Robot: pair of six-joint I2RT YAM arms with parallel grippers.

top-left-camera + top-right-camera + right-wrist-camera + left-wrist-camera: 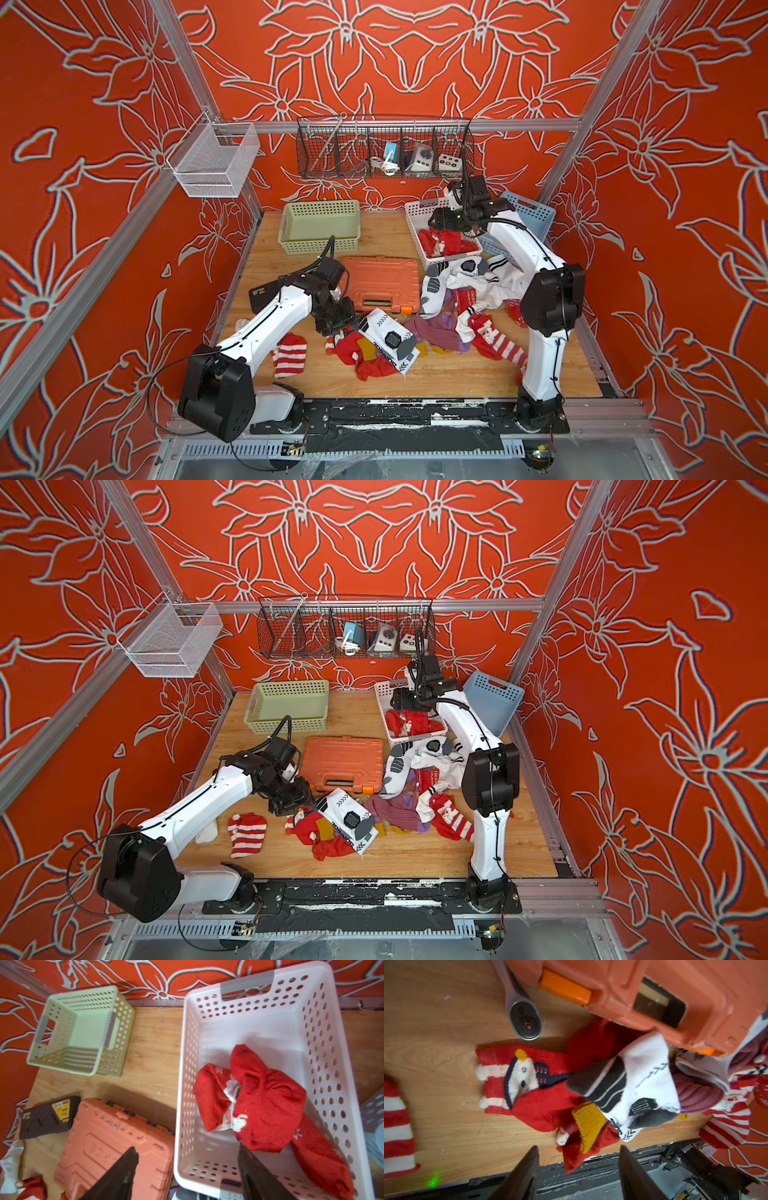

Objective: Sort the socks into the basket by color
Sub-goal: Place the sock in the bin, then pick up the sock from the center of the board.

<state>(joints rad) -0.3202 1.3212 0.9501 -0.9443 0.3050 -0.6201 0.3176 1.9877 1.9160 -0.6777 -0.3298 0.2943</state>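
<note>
Entry: sorting cell, as I see it from the remote station.

1. left fingers (527, 1172): partly apart, nothing between them; low over the near-left end of the sock pile, just off the near-left corner of the orange tool case (382, 284).
2. right fingers (122, 1172): spread wide and empty; held above the white basket (340, 1064).
3. red socks (268, 1105): crumpled heap with small white snowflakes; lying inside the white basket.
4. Loose socks on the table (457, 382):
   - red sock with a knitted figure (542, 1093), flat, ahead of the left fingers;
   - white sock with black-grey marks (388, 338), laid across red ones, with a mustard toe (588, 1124) showing at its edge;
   - purple socks (436, 330), bunched mid-pile;
   - more white socks (465, 276), heaped just beside the white basket's near wall;
   - striped sock (289, 355), red and white, alone to the left of the pile;
   - second striped sock (505, 351), close by the right arm.
5. green basket (316, 246): back left of the table, upright.
6. blue basket (536, 214): back right, tilted, behind the right arm.
7. ratchet wrench (525, 1018): on the table beside the orange tool case.
8. black case (48, 1116): just left of the orange tool case.
</note>
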